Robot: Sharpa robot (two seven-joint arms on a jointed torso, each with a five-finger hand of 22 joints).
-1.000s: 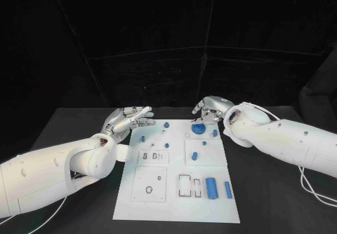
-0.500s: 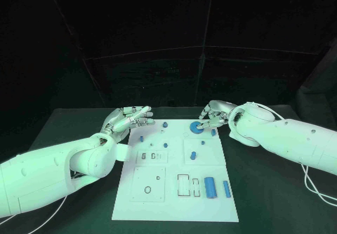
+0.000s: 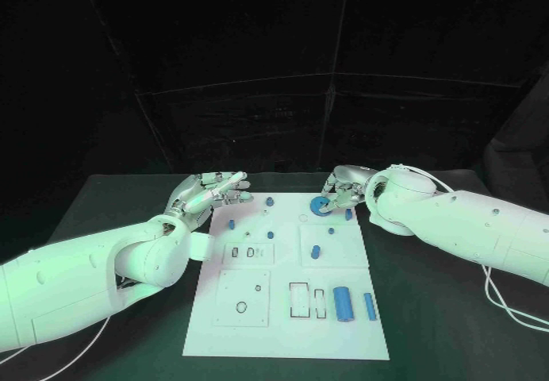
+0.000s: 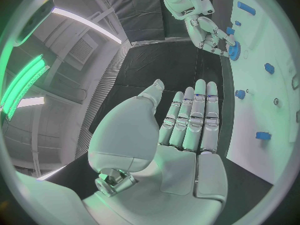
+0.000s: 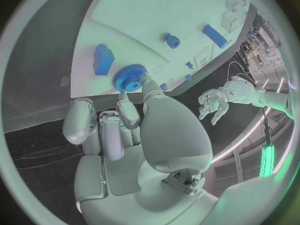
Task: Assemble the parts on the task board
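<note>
On the near end of the white rectangular task board [image 3: 286, 317] lie a large blue cylinder [image 3: 342, 303] and a thinner blue rod [image 3: 370, 306] side by side, next to narrow rectangular slots [image 3: 298, 301]. To their left sits a raised square panel with an oval opening [image 3: 243, 306]. Farther up the board, a short blue peg [image 3: 315, 253] rests on another square panel, with a smaller blue stud [image 3: 331, 232] beyond it. Small blue pieces [image 3: 250, 234] dot the board's left half.

At the far right corner, the blue toothed gear wheel [image 3: 318, 206] sits on the board. The right hand [image 3: 343, 190] reaches down to it; in the right wrist view the thumb and a finger [image 5: 149, 87] touch the gear [image 5: 129, 78] at its rim, the other fingers curled in behind. A blue rectangular block [image 5: 103, 59] lies just beside the gear.

The left hand [image 3: 212, 193] hovers at the board's far left corner, holding nothing; its fingers [image 4: 195, 117] are extended, side by side, with the thumb apart.
</note>
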